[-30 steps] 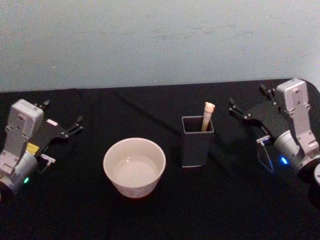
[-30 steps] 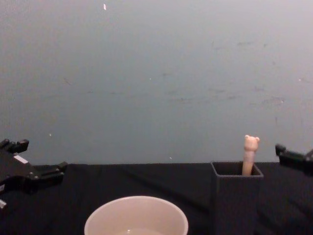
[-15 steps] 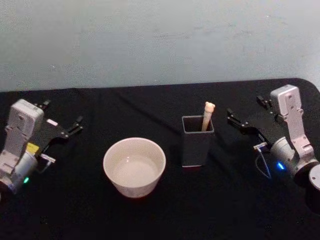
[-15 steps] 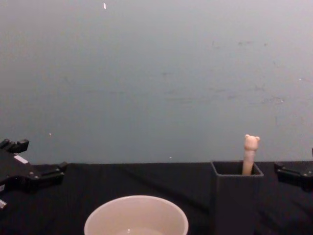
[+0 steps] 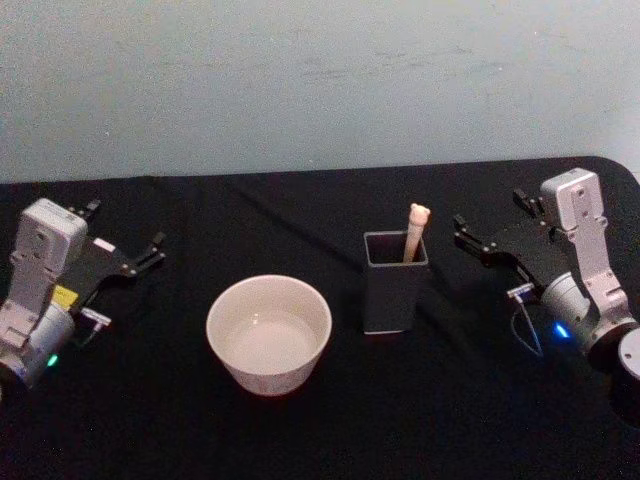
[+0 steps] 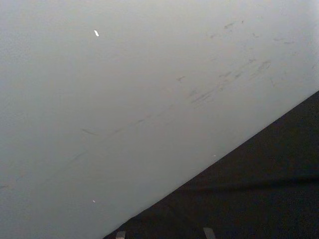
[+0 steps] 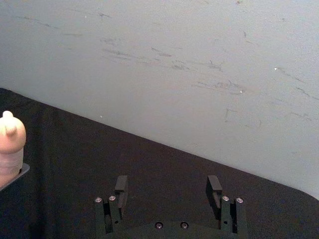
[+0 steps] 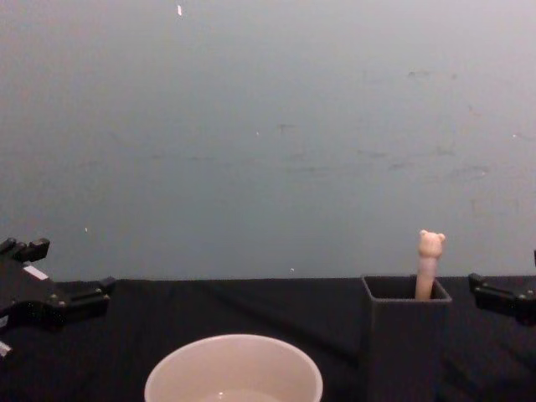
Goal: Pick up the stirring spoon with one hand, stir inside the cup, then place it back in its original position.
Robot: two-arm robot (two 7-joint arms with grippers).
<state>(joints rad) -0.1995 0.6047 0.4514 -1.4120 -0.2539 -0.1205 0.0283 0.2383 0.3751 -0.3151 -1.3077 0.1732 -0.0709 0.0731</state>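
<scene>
Spoon (image 5: 414, 231) stands in dark holder (image 5: 394, 290) beside cup (image 5: 268, 333), looks light, stiff, slippery; best pinched below bear head; right gripper (image 5: 490, 232) spread nearby, left gripper (image 5: 128, 240) spread, parked far left.

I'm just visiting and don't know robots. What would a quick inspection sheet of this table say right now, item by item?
Surface: table under a black cloth.
Spoon: the stirring spoon stands in the holder, bear head above the rim, untouched.
Cup: the cream cup sits left of the holder and apart from it; inside looks pale, contents cannot be told.
Clutter: nothing seen.
Left gripper: open, at the table's left edge, far from the cup.
Right gripper: open, to the right of the holder, fingers pointed toward the back wall, not touching the spoon.
Cables: a thin cable loops by the right wrist.
Surroundings: a plain pale wall with faint scuffs.
</scene>
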